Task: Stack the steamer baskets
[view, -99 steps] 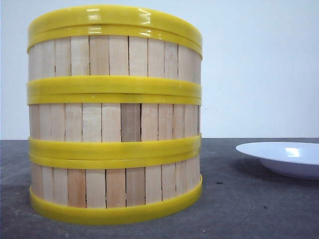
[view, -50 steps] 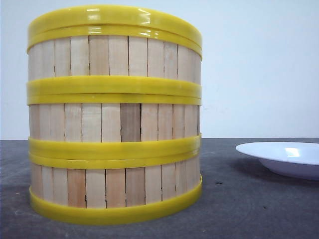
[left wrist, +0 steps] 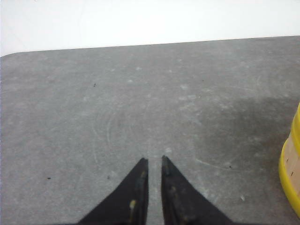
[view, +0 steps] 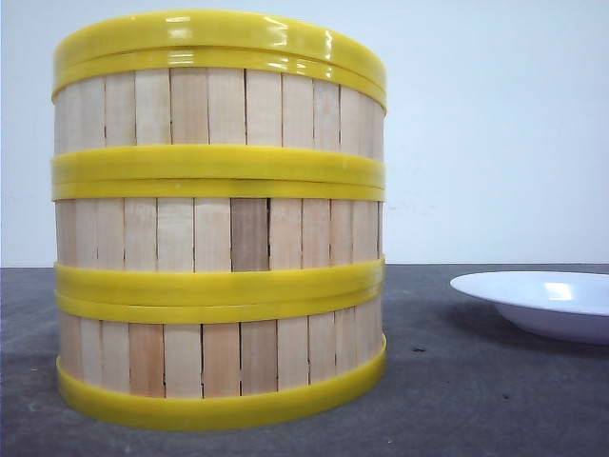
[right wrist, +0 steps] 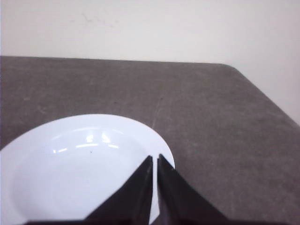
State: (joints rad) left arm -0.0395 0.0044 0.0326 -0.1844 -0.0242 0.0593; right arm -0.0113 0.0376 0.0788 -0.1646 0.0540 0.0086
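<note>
Three steamer baskets (view: 219,219) stacked in one upright column on the grey table (view: 476,400), yellow rims meeting between tiers, pale vertical slats on every wall. Insides hidden from the front view, so contents cannot be told. Top rim possibly doubled, hard to judge from this low angle. White plate (view: 542,303) standing apart to the stack's right, holding nothing in the right wrist view (right wrist: 79,168).

Left gripper (left wrist: 152,161) held low over bare table, fingers drawn nearly together with only a thin slit between, gripping nothing; edge of the bottom basket (left wrist: 291,173) just at the side of that view. Right gripper (right wrist: 154,159) poised above the plate's near rim, fingers likewise pressed close, nothing between them.
</note>
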